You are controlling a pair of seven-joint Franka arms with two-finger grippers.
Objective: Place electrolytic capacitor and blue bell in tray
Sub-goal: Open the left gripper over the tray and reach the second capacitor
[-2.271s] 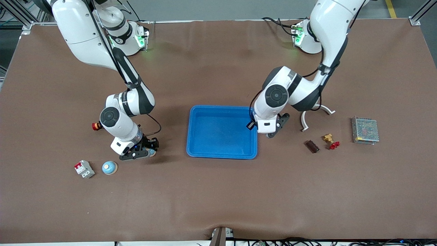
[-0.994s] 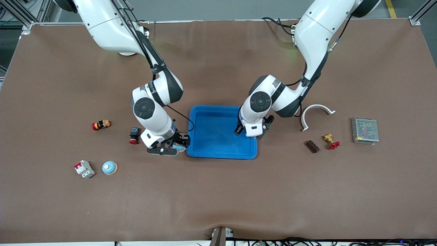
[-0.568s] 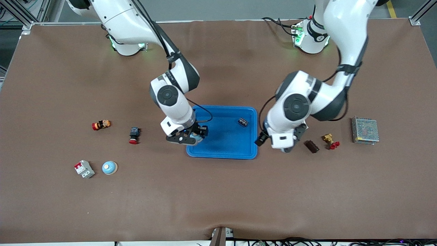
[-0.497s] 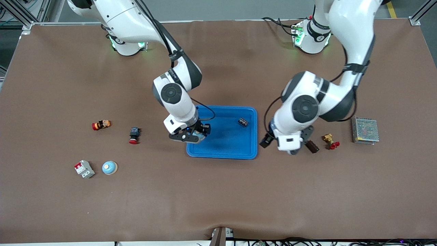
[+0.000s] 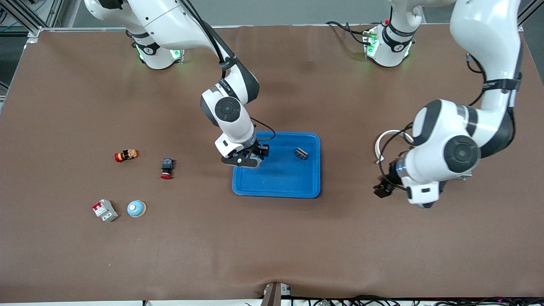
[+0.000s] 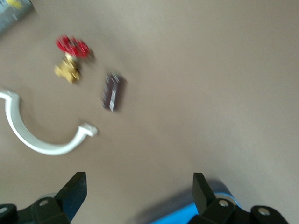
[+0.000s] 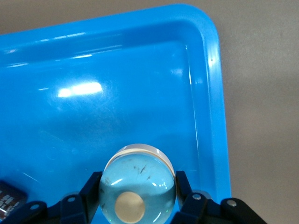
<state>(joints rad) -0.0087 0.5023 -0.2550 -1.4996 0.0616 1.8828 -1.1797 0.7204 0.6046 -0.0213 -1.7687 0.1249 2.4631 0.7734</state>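
The blue tray lies mid-table. In it, by its rim toward the left arm's end, rests the small dark electrolytic capacitor. My right gripper hangs over the tray's corner toward the right arm's end, shut on a pale blue bell with a tan button on top. The right wrist view shows the tray floor and rim under my right gripper. A second blue bell stands on the table. My left gripper is open over bare table, with nothing between its fingers.
A grey and red breaker stands beside the loose bell. A red push-button and an orange and red part lie toward the right arm's end. Under the left arm lie a white curved clamp, a brass valve and a brown block.
The left gripper opened, left the capacitor in the tray and swung off toward its own end of the table. The right gripper carried the bell from the table over the tray's rim.
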